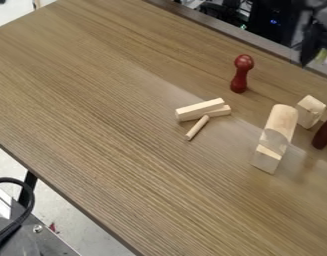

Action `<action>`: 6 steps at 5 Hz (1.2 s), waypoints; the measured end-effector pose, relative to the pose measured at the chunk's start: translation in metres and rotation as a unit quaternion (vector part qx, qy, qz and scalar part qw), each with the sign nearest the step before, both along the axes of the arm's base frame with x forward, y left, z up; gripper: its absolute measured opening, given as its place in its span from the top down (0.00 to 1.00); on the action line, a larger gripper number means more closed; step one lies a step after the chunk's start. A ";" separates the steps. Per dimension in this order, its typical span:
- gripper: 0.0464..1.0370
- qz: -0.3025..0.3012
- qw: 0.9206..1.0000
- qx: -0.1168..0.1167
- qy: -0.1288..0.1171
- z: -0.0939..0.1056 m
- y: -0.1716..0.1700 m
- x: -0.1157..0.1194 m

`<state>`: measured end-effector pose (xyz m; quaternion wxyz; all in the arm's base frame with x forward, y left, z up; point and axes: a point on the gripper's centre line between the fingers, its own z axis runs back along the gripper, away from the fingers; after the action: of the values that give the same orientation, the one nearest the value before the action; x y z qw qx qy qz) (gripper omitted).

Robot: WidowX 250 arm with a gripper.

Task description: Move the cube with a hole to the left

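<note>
Wood-grain table [92, 110] runs diag. across most of view. Dark equip. [269, 22] noted beyond its far edge, upper R. Grey metal unit [39, 239] at lower L, w/ black cable [32, 197] curving over it.

Largest wood item: pale rounded piece [282, 119], R side of table, lying lengthwise twd. viewer. Squared pale block [264, 159] at its near end; whether the two are joined, cannot tell.

Red peg [240, 75] w/ round head stands upright nr. far edge. Dark red piece [324, 134] at extreme R, partly cut off by view edge.

Task item: small pale faceted block [310, 111] is the probable cube, hole not confirmed. Pos.: R part of table, btwn. rounded piece and dark red piece, just beside the former's far end.

Two pale sticks, approx. centre: front stick [199, 109] lies partly across view of rear stick [221, 111]. Thin dowel [198, 128] lies at a slant on near side, upper end close to both; contact, cannot tell.

Gripper: jaw state, wide or narrow, cannot tell; load, if any, likewise.
</note>
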<state>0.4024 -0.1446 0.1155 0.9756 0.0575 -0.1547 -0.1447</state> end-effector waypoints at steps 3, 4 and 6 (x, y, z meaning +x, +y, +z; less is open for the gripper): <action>0.04 0.004 1.000 -0.014 -0.020 -0.004 -0.012 0.027; 0.04 0.031 0.999 -0.025 -0.036 -0.018 -0.010 0.030; 0.04 0.069 0.996 -0.027 -0.054 -0.039 0.001 0.030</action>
<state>0.4319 -0.1432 0.0761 0.9747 0.0497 -0.2064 -0.0694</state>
